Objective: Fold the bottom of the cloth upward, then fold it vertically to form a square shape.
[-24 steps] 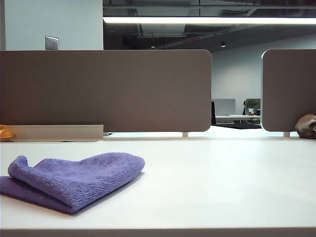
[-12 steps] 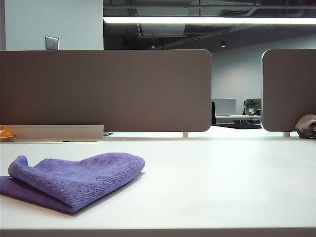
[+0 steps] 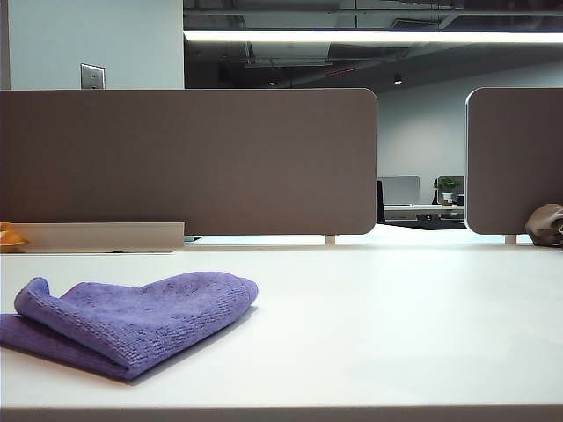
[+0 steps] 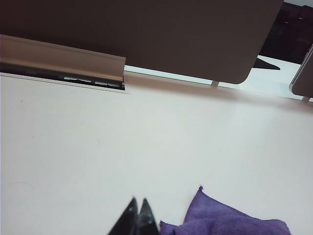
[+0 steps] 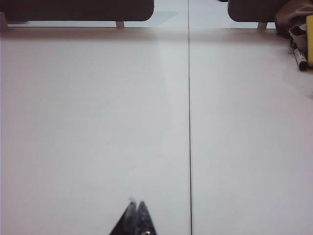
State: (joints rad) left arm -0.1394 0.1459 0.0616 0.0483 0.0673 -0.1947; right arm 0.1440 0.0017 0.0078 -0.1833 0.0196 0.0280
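The purple cloth (image 3: 132, 321) lies folded over itself at the front left of the white table, one corner curled up at its left end. In the left wrist view a part of the cloth (image 4: 230, 223) shows just beside my left gripper (image 4: 138, 201), which is shut with nothing between its black tips and does not touch the fabric. My right gripper (image 5: 136, 203) is shut and empty too, over bare table near a thin seam line (image 5: 189, 122). Neither gripper shows in the exterior view.
Brown divider panels (image 3: 189, 158) stand along the table's far edge, with a beige cable tray (image 3: 97, 236) at the back left. A brownish-grey lump (image 3: 545, 224) sits at the back right, near a marker (image 5: 299, 58) and a yellow item (image 5: 309, 32).
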